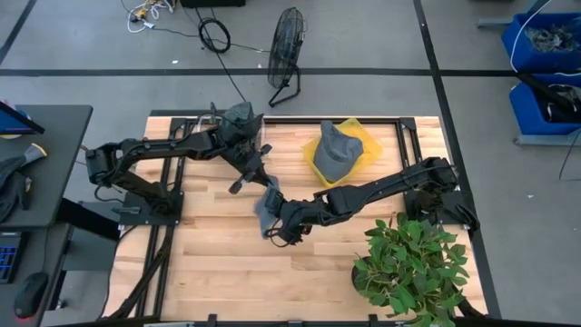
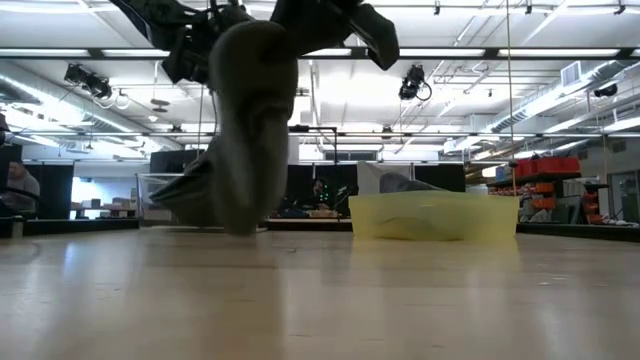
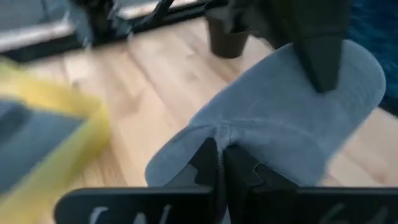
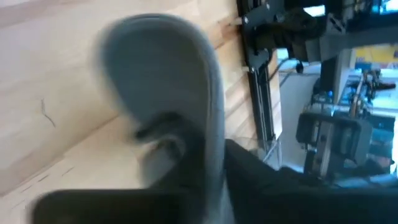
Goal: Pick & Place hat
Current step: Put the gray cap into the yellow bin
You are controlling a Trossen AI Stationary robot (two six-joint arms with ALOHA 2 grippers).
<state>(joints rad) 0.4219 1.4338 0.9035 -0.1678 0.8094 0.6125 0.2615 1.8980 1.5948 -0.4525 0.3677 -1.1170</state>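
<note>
Grey hat (image 1: 266, 205) hangs off the table near the middle, pinched at both ends, while another grey hat (image 1: 334, 150) sits in the yellow bin (image 1: 365, 138) far right.

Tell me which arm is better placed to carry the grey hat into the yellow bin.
Probably the right. Both hands, left hand and right hand, seem to grip the grey hat, but the right arm lies nearer the yellow bin.

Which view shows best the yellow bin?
The high view: the whole yellow bin shows with a grey hat inside. The low view gives only its side wall; the left wrist view a blurred corner; the right wrist view nothing.
</note>
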